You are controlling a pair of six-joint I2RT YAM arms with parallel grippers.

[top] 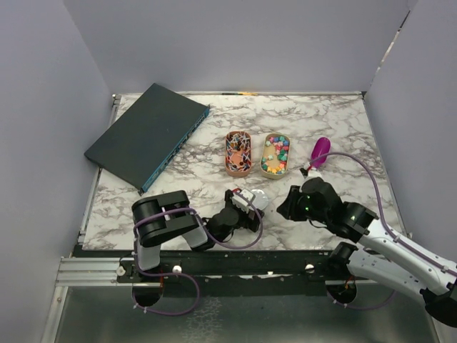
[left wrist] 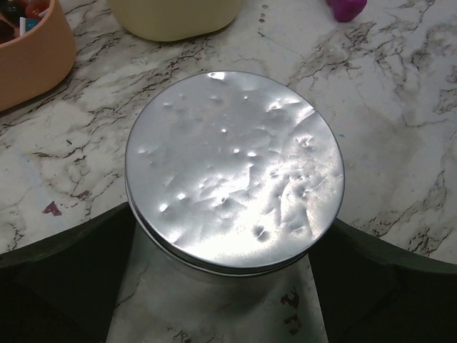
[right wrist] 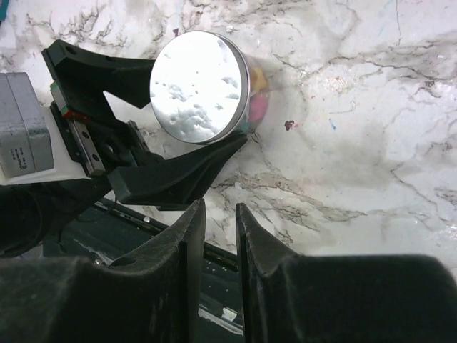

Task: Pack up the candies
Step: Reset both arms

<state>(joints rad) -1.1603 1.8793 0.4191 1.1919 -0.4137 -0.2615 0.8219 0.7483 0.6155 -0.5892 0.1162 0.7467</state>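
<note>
A round jar with a dented silver lid (left wrist: 234, 170) stands on the marble table; it also shows in the top view (top: 260, 201). My left gripper (left wrist: 232, 218) is open around the jar, one finger on each side below the lid. In the right wrist view the jar's lid (right wrist: 200, 87) shows, with pink and yellow candies (right wrist: 258, 100) through its clear wall. Ball candies (top: 275, 153) fill a tan tray and wrapped candies (top: 238, 151) fill an orange tray. My right gripper (right wrist: 220, 207) is right of the jar, nearly shut, with nothing between its fingers; it also shows in the top view (top: 284, 207).
A purple scoop (top: 320, 151) lies right of the tan tray (top: 266, 140). A dark blue flat box (top: 146, 136) lies at the back left. The orange tray (left wrist: 36, 50) and the tan tray (left wrist: 175, 18) stand just beyond the jar. Grey walls enclose the table.
</note>
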